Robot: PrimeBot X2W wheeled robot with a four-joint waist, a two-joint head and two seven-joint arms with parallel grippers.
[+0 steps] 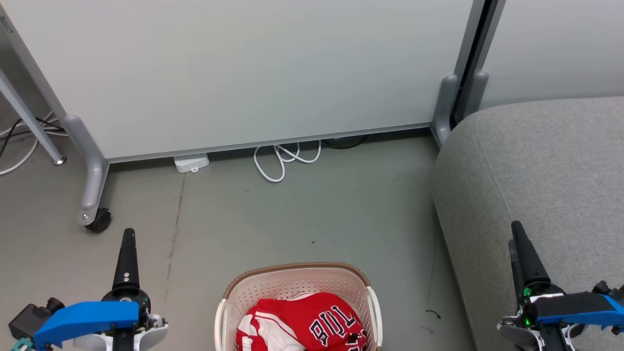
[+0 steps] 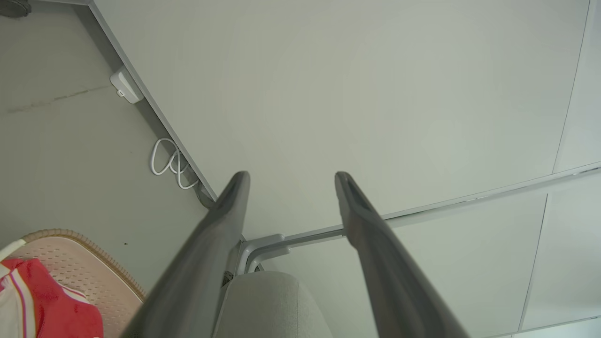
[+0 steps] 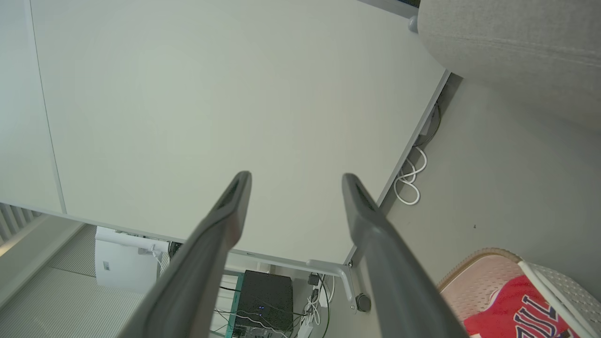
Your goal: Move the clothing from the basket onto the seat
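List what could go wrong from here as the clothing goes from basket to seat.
The clothing lies bunched in the basket; the open left gripper and right gripper may pinch only one layer and leave the rest.
A lifted garment could catch on the basket and drag or tip it.
The seat has a rounded edge; cloth dropped near it may slide to the floor.

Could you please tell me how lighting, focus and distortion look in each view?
Head view: even, soft light, no glare; the lettering on the clothing in the basket reads sharp. Left wrist view: the left gripper blurs toward the lens, and the partition rail bows. Right wrist view: the right gripper is likewise soft near the bottom edge.
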